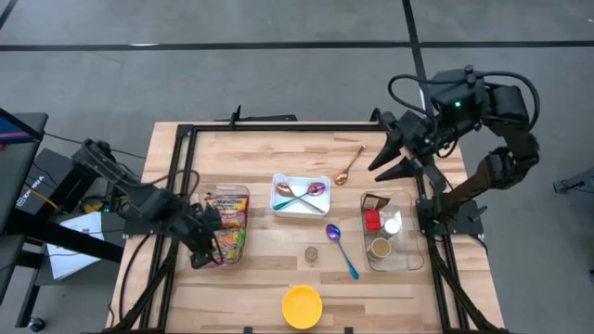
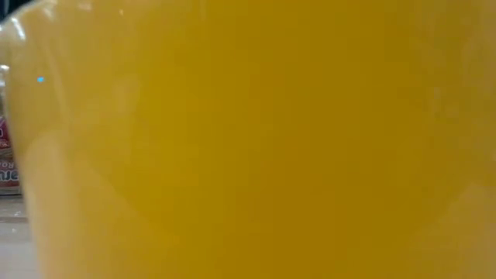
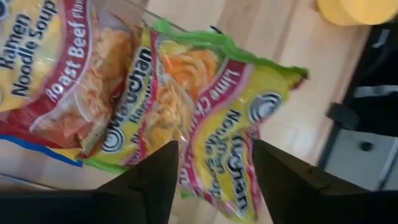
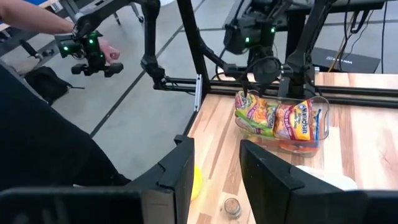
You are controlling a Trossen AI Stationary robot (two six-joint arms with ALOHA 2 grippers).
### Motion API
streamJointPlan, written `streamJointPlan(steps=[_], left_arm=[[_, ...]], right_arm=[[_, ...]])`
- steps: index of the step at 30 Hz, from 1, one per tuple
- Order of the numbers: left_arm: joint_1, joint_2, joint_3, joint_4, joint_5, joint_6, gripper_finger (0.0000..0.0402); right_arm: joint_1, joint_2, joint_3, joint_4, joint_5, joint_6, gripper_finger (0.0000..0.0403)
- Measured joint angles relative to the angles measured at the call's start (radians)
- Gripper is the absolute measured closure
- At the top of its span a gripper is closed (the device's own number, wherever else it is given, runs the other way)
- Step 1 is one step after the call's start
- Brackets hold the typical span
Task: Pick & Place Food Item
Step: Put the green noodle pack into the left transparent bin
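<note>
The wooden table [image 1: 278, 288] stands on grey floor; a person's hand [image 4: 107, 53] shows beyond it. My left gripper [image 1: 206, 239] sits at nine o'clock over the clear tray [image 1: 243, 193], jaws parted astride the lime ramen packet [image 3: 227, 134], not yet clenched on it. My right gripper [image 1: 392, 153] waits at two o'clock, jaws apart, empty. I judge the pick merely begun; lifting and placing remain.
</note>
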Motion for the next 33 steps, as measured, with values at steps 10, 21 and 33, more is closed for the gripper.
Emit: streamJointPlan(steps=[10,21,33], left_arm=[[0.008,0.026,-0.046,-0.010,0.009,0.005,0.0188],[0.008,0.026,-0.079,0.002,0.031,0.005,0.0341],[0.008,0.019,-0.060,-0.001,0.006,-0.001,0.0400]], right_arm=[[0.036,0.006,0.000,-0.001,-0.001,-0.015,0.0281],[0.035,0.007,0.000,-0.001,-0.001,-0.018,0.0281],[0.035,0.007,0.000,-0.014,-0.001,-0.018,0.0281]])
